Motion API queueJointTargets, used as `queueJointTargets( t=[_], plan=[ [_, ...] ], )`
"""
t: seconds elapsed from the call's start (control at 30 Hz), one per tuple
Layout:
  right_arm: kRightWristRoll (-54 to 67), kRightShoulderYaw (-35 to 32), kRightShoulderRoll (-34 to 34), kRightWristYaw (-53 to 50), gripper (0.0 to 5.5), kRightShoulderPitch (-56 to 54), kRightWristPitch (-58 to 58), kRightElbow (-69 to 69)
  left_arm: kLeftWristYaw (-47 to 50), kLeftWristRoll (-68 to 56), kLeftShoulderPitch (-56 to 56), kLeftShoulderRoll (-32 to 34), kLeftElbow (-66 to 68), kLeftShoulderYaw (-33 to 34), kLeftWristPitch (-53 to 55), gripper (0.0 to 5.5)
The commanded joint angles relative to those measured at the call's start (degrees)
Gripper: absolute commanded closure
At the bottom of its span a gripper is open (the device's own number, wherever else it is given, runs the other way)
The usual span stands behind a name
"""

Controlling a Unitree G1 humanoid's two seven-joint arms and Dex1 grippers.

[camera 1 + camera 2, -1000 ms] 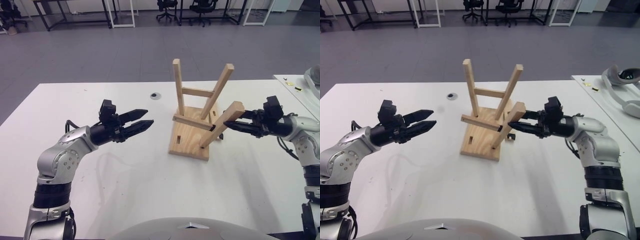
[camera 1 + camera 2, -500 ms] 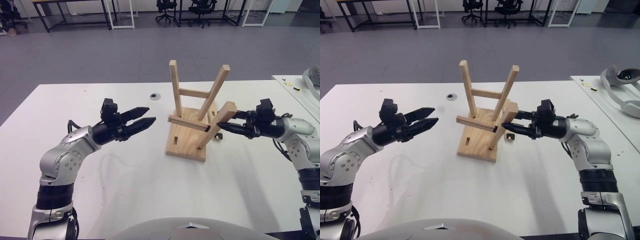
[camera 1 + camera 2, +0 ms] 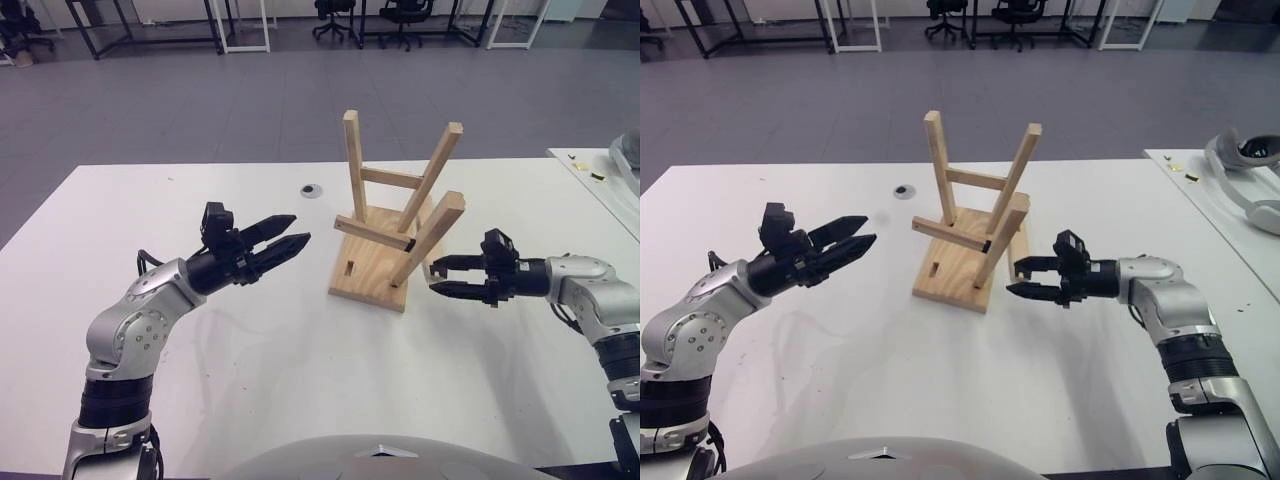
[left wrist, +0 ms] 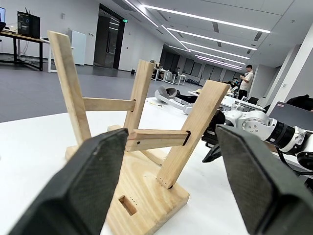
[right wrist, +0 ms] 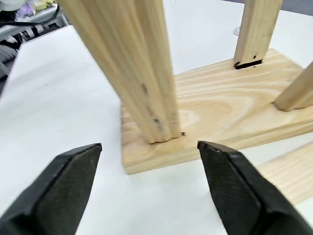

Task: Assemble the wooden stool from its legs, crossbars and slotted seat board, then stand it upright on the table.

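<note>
"Where's the stool?"
"Frame centre, upside down on the white counter; grey floor, office chairs along the top."
"End effectors?"
"Left end effector and right end effector flank it, both spread apart."

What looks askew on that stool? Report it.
The stool stands upside down on its seat board. Only three legs are in: the near leg leans, and its crossbar ends in mid-air above an empty slot where a fourth leg would go.
</note>
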Motion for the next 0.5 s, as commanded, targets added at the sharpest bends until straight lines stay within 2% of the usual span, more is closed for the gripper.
queueJointTargets(
  t=[0.03,0.1,0.2,0.37,0.5],
  plan=[
    [-6.1,-1.9,0.3,-9.1,1.45,-1.4,-1.3,2.0,0.8,1.2,1.5,-0.1,-0.9,0.0,-1.0,2.19],
    [-9.2,-3.5,2.3,-17.6,1.45,-2.2,-1.8,5.6,0.8,2.3,2.4,0.0,-0.1,-0.2,-1.9,2.19],
    [-9.7,-5.8,5.5,-24.2,1.45,-3.0,0.0,8.5,1.1,3.7,2.8,-0.2,2.4,0.0,-2.8,2.19],
    [-6.1,-8.7,17.7,-35.6,1.45,-0.7,5.5,5.6,2.0,4.4,2.8,-0.8,5.3,0.7,-3.8,2.19],
    [-9.8,-8.7,22.4,-43.3,1.45,-1.3,2.6,12.0,2.0,5.4,2.4,-1.2,6.3,0.4,-4.6,2.19]
  ],
)
